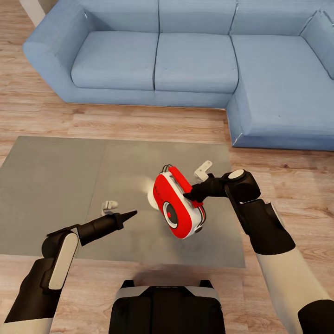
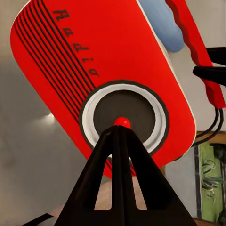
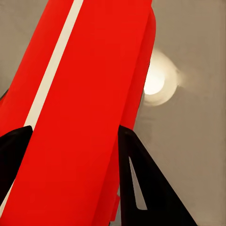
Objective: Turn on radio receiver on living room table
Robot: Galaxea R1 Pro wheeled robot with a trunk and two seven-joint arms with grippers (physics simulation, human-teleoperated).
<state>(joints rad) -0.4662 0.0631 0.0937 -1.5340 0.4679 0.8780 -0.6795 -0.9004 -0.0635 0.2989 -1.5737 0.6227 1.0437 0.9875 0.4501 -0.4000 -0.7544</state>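
Red radio receiver [image 1: 178, 204] held tilted above the grey worktop [image 1: 55, 185], right end effector [image 1: 194, 195] clamped on its top edge from three o'clock, left end effector [image 1: 131, 214] pinched closed, empty, tip pointing at the dial from nine o'clock, blue sofa [image 1: 195, 60] at twelve o'clock.

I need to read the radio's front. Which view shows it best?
Left wrist view: the radio faces it, showing lettering, grille and round dial. Head view shows the whole radio tilted and small; right wrist view shows a red side with a white stripe.
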